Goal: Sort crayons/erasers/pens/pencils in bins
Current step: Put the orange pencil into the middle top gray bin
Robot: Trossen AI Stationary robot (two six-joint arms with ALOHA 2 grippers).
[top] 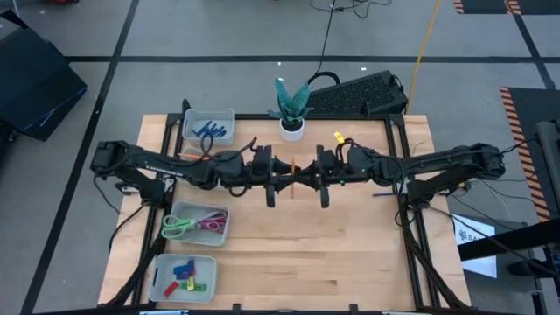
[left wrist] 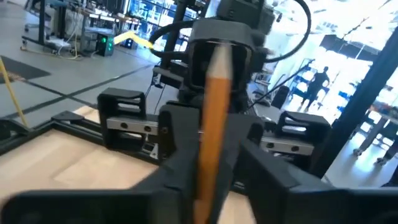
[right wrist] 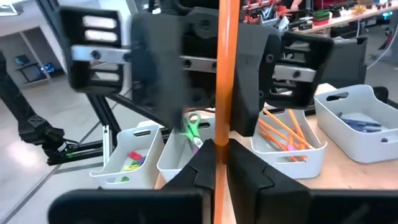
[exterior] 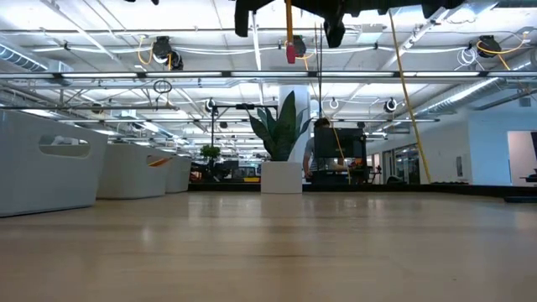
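A: Report arm positions.

B: Both arms are extended toward the desk (top: 350,254) centre, well above its surface. The left gripper (top: 282,179) and right gripper (top: 313,180) face each other, nearly touching.

A: Location of the pencil?

B: The pencil (right wrist: 226,74) stands upright between the two grippers. In the low view it hangs from above with its pink eraser end down, clear of the desk.

A: Jaw state, right gripper?

B: Jaws pressed together on the pencil; the right wrist view shows the orange shaft running straight up from between them.

A: Jaw state, left gripper?

B: Jaws partly open, closing around the pencil; the left wrist view shows the shaft rising from between its fingers (left wrist: 177,155).

A: Bin contents?

B: Four bins sit along the desk's left side. The rear bin (top: 210,128) holds pens (top: 208,131). The next bin (right wrist: 292,140), mostly hidden under the left arm in the high view, holds pencils (right wrist: 283,132). The third bin (top: 199,223) holds scissors (top: 191,224). The front bin (top: 184,276) holds erasers (top: 185,275).

A: Other items?

B: A potted plant (top: 292,109) at the rear edge.
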